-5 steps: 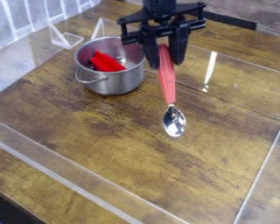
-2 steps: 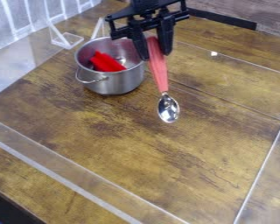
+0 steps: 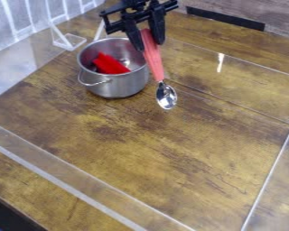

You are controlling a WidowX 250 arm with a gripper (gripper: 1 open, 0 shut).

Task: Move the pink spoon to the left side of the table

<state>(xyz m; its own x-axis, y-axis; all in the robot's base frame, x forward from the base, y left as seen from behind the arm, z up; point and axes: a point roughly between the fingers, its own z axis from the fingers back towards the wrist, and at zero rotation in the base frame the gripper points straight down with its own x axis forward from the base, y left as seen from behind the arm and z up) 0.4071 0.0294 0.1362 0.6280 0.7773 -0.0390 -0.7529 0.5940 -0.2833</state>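
Gripper (image 3: 144,38) is where I look first: its black fingers are closed narrowly on the upper end of the pink spoon (image 3: 154,65), and that grip looks the same as it did a second ago. What has changed is the place. Over the last second I see the gripper travel up and to the left in the camera view, from over the middle of the desk (image 3: 172,153) toward its far edge, and the spoon goes with it. The metal bowl of the spoon, which was well out over open wood, now hangs close beside the steel pot (image 3: 111,70), near the pot's right wall; I cannot tell whether the bowl touches the wood or floats just above it.

For the task I read this as the carry under way: the spoon is lifted or at least dragged along in the grip and heading leftward, but it is not yet set down on the left side. The pot, with a red object (image 3: 108,63) inside, stands right in the path, so I judge the next stretch needs clearance around or over it.

The arm comes in from the top of the view, gripper pointing steeply downward with a slight tilt, so the spoon slants from the fingers down toward the right.
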